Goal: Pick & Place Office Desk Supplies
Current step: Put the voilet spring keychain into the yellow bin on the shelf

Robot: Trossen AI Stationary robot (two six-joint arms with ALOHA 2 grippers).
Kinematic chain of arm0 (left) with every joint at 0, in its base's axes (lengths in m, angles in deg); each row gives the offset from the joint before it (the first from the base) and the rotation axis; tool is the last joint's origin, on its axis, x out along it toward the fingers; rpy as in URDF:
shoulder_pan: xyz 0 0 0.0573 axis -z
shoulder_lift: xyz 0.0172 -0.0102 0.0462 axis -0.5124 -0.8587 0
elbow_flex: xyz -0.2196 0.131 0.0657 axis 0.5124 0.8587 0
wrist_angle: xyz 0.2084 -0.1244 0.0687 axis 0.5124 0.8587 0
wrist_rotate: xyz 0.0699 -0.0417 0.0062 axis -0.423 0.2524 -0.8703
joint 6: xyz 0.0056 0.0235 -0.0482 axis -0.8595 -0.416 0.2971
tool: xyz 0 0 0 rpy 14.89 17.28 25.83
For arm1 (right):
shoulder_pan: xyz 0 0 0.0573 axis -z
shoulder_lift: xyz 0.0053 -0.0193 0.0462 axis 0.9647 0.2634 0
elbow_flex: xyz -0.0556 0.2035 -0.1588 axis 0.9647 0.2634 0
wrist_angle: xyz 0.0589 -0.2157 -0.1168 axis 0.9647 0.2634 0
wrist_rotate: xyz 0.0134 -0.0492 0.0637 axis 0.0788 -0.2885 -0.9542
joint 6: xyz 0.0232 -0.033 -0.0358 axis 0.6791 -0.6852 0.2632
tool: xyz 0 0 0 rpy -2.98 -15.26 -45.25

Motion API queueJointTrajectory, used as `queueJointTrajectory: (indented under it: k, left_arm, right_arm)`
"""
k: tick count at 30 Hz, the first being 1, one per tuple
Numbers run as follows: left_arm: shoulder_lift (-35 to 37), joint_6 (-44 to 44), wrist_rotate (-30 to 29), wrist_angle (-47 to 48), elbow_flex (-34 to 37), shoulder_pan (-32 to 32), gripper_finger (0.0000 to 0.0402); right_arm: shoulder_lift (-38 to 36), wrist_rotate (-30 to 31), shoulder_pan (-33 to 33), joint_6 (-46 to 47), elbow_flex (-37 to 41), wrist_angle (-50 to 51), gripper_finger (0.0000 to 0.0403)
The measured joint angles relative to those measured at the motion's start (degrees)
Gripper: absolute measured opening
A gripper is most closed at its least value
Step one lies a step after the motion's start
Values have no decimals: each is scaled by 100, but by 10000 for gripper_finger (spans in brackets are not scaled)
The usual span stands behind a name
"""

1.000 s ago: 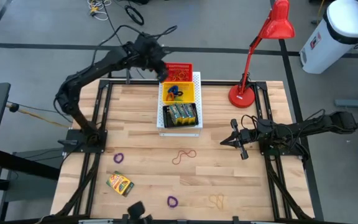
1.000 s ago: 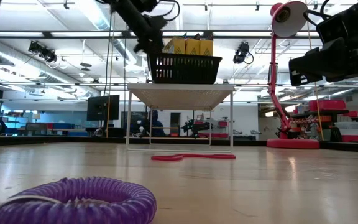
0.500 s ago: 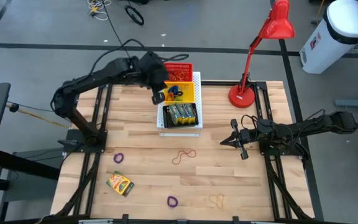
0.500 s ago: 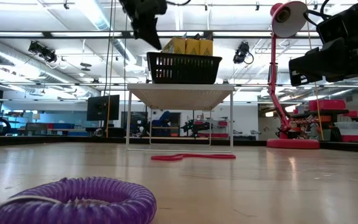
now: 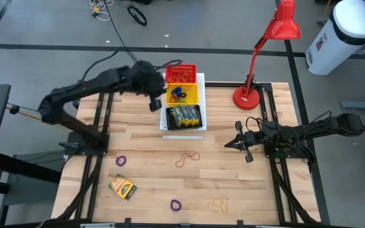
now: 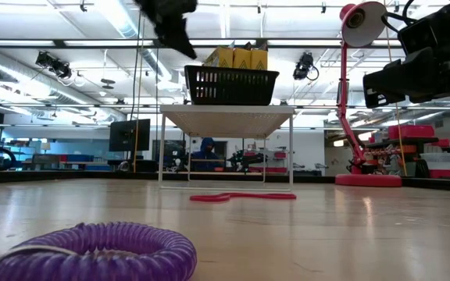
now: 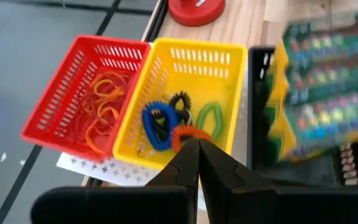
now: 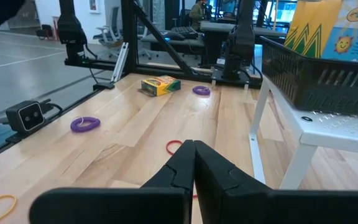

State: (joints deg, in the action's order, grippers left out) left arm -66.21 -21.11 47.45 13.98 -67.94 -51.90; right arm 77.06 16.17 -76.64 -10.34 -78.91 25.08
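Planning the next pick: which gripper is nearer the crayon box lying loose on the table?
Left, narrowly. The left gripper hangs beside the baskets, far up-table from the crayon box; the right gripper waits across the table.

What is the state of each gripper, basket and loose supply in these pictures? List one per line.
Left gripper: shut, empty, above the baskets.
Right gripper: shut, empty, low over the table.
Red plastic basket: holds orange rubber bands.
Yellow plastic basket: holds coiled elastic loops.
Black mesh basket: holds crayon boxes.
Yellow-and-green crayon box: lying loose on the table.
Purple coiled loops: loose on the table.
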Motion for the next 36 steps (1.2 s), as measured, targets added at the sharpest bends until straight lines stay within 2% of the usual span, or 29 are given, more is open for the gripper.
queueJointTrajectory:
  k: [3,7,13,17,19,25,27,32,36]
  left_arm:
    - [658,-38,97,-713,1068,0,11]
    - [1599,149,387,-902,2192,108,10]
    - [2746,1414,898,-263,3182,612,10]
    - [3075,2532,1117,-218,3679,1024,11]
    - [3073,2804,1100,-163,3797,1159,14]
    - [2775,3807,550,1139,3835,1606,11]
    - [2614,4277,561,1371,3833,1859,13]
    - [2007,5446,576,1449,3830,2979,43]
    - [1381,6432,118,1486,3833,3953,68]
  right_arm:
    - [1,-2,-2,4,0,0,13]
    - [0,-2,0,-4,0,0,13]
    - [0,-1,-2,-2,0,0,13]
    - [2,-2,-2,-2,0,0,13]
    - [2,-2,-2,-5,0,0,13]
    - [0,-2,-2,2,0,0,13]
    - [2,-2,-2,-3,0,-2,13]
    - [0,0,0,4,0,9,13]
    - [1,-1,0,4,0,9,13]
